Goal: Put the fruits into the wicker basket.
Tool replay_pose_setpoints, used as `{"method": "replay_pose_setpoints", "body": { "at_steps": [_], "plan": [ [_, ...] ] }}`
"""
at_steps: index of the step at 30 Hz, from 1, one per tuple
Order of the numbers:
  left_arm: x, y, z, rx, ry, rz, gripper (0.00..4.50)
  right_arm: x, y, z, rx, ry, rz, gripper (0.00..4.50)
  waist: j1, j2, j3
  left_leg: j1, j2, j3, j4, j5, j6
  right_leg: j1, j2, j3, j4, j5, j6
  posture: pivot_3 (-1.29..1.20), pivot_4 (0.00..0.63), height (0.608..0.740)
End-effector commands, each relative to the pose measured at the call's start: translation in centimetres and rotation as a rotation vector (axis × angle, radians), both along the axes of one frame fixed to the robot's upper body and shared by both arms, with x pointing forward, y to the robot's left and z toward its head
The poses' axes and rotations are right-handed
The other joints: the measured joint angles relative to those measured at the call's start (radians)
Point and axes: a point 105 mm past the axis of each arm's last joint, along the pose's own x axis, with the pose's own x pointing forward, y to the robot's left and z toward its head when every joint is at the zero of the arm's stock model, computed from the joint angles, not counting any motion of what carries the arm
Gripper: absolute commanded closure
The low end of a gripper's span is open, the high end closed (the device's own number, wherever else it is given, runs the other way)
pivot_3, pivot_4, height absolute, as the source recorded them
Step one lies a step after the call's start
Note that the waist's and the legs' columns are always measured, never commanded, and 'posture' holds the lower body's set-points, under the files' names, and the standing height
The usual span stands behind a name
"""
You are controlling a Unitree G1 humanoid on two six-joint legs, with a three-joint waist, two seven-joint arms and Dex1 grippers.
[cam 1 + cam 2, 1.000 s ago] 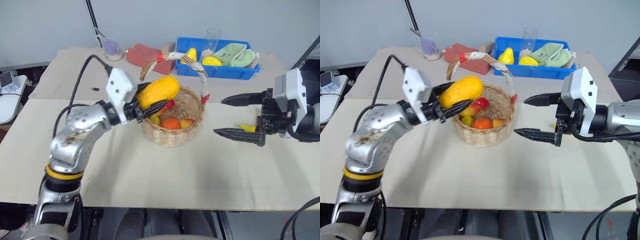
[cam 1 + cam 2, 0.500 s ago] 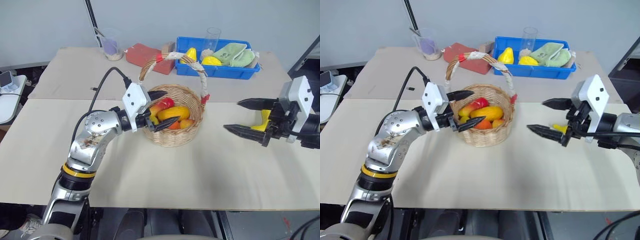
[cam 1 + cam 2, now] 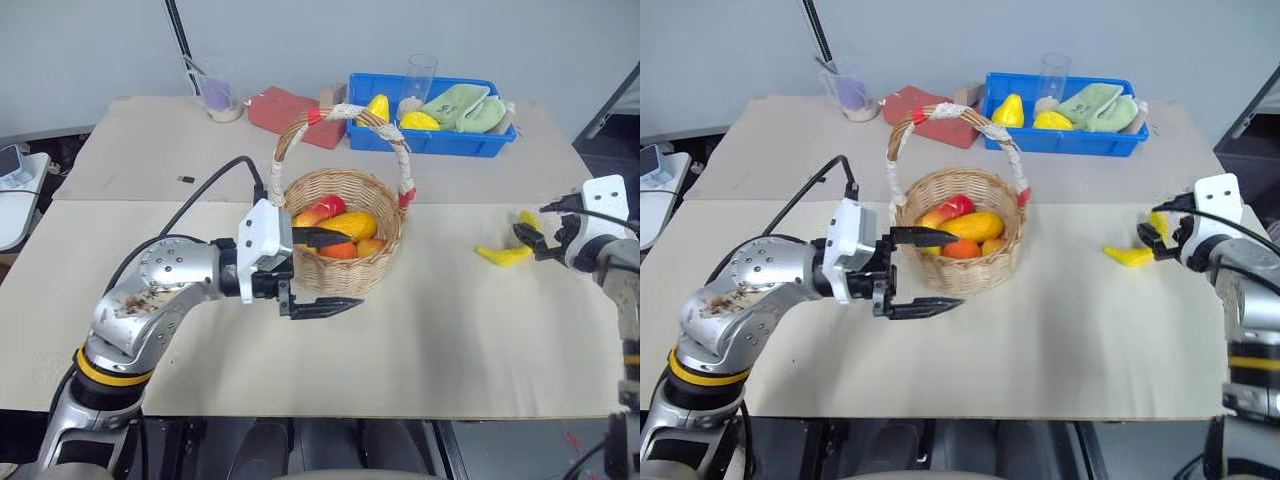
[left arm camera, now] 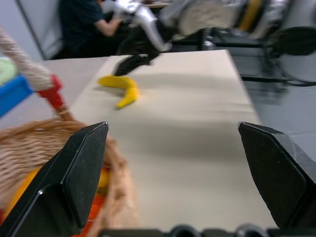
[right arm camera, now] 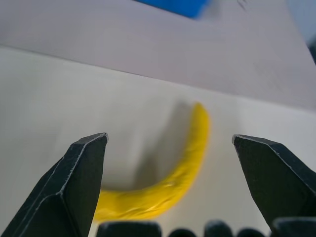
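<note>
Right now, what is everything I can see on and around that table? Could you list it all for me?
wicker basket: one, tan with a cord-wrapped handle, middle of the table
mango: one, yellow-orange, lying in the basket
small fruits: a few, red and orange, in the basket beside the mango
banana: one, yellow, on the table at the right
blue bin: one, at the back, holding yellow fruits and green cloths
glass: one, clear, in the bin
cup: one, clear, back left
red cloth: one, beside the cup
table: one, beige
left gripper: black fingers open, empty, beside the basket
right gripper: black fingers open, facing the banana
</note>
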Motion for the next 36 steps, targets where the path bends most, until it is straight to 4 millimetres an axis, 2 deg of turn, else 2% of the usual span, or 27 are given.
{"method": "replay_pose_setpoints", "body": {
  "at_steps": [1,5,8,17,18,21,23,26,31,33,36],
  "plan": [
    [-0.6,0.3,1.0,-0.01,-0.031,-0.015,0.03,0.3,-1.3,-0.3,0.073,0.011,-0.081,0.0,0.002,0.0,0.0,0.0,0.0,0.0,0.0,0.0,0.0,0.0,0.0,0.0,0.0,0.0,0.0,0.0,0.15,0.711],
    [-0.7,0.0,1.4,-0.023,-0.036,-0.014,0.03,0.6,-0.7,-2.2,0.178,0.081,-0.077,0.0,0.001,0.0,0.0,0.0,0.0,0.0,0.0,0.0,0.0,0.001,0.0,0.0,0.0,0.0,0.0,0.0,0.15,0.711],
    [-0.7,-0.2,1.5,-0.026,-0.038,-0.012,0.0,0.7,-0.4,-2.9,0.203,0.105,-0.078,0.82,-0.001,0.0,0.0,0.0,0.0,0.0,0.0,0.0,0.0,0.001,0.0,0.0,0.0,0.0,0.0,0.0,0.15,0.711],
    [-0.3,-0.5,2.4,-0.067,-0.054,0.002,0.0,0.0,-0.2,-3.7,0.24,0.123,-0.104,3.89,0.002,0.0,0.0,0.0,0.0,0.0,0.0,0.0,0.0,0.001,0.0,0.0,0.0,0.0,0.0,0.0,0.15,0.711],
    [-0.2,-0.5,2.4,-0.066,-0.056,0.006,0.0,-0.1,-0.1,-3.5,0.239,0.116,-0.098,4.07,0.001,0.0,0.0,0.0,0.0,0.0,0.0,0.0,0.0,0.001,0.0,0.0,0.0,0.0,0.0,0.0,0.15,0.711],
    [0.0,-0.3,2.3,-0.062,-0.056,0.017,0.0,-0.5,0.3,-2.7,0.227,0.099,-0.065,4.1,0.0,0.0,0.0,0.0,0.0,0.0,0.0,0.0,0.0,0.001,0.001,0.0,0.0,0.0,0.0,0.0,0.15,0.711],
    [0.2,0.4,2.3,-0.066,-0.051,0.051,0.0,-1.6,1.9,-0.7,0.127,0.085,0.116,4.1,0.002,0.001,0.0,0.0,0.0,0.0,0.0,0.0,0.0,0.001,0.0,0.0,0.0,0.0,0.0,0.0,0.15,0.711],
    [0.5,2.2,2.0,-0.063,-0.032,0.138,0.0,-4.4,5.8,1.6,0.008,0.119,0.429,4.11,0.001,0.008,0.001,-0.002,0.0,-0.001,0.0,0.0,0.0,-0.001,0.0,0.0,0.0,-0.001,0.001,0.0,0.15,0.711],
    [0.5,5.4,1.6,-0.083,-0.024,0.283,0.0,-9.3,14.0,4.4,-0.002,0.164,0.883,4.11,-0.024,0.007,0.001,0.002,0.002,-0.001,0.0,0.0,0.001,0.002,0.002,0.0,0.0,-0.001,0.002,0.0,0.15,0.711],
    [0.6,6.1,1.4,-0.09,-0.02,0.325,0.0,-9.7,16.7,5.5,0.033,0.12,0.973,4.11,-0.024,0.006,0.002,0.002,0.003,-0.001,0.0,0.0,0.001,0.002,0.003,0.0,0.0,-0.001,0.001,0.0,0.15,0.711],
    [0.6,6.7,1.4,-0.1,-0.02,0.358,0.0,-8.6,19.9,6.5,0.068,0.045,1.021,4.11,-0.021,0.004,0.002,0.002,0.002,-0.001,0.0,0.0,0.0,0.002,0.002,0.0,0.0,-0.001,0.001,0.0,0.15,0.711]
  ]
}}
